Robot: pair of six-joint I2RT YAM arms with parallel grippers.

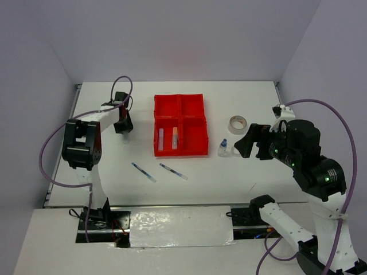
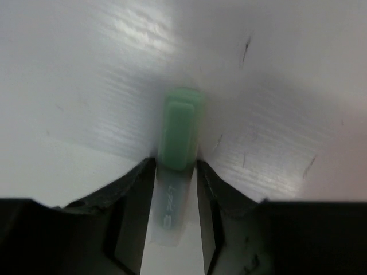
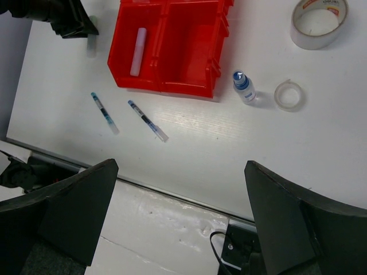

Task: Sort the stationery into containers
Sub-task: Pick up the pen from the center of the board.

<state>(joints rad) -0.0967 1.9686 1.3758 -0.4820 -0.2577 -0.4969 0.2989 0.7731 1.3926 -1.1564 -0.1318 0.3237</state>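
- The left gripper point(image 1: 122, 125) is low over the table point(image 1: 241, 183), level with the red tray point(image 1: 180, 117) and a little to its left.
- Its wrist view shows the green stick point(image 2: 182, 129) between the fingers point(image 2: 136, 212). Both are still closing on either side of the stick's middle, so it isn't clamped yet. Whether it's off the surface, I can't tell.
- That stick looks light, stiff and smooth. A squeeze across the barrel should hold it, this near its middle, I'd guess.
- Two sticks point(image 1: 161, 137) lie side by side in the tray's near left compartment, a likely home for the green one.
- The right gripper point(image 3: 180, 223) hangs toward the right edge, fingers spread wide with nothing in them.
- In front of it the blue-capped bottle point(image 3: 243, 86) seems to be standing, with the small ring point(image 3: 288, 94) just beside it. The tape roll point(image 3: 318, 23) sits closer to the far edge.
- Two pens point(image 1: 143, 172) lie loose between the tray and the near edge. They're thin and likely to roll, so pinch them mid-barrel.
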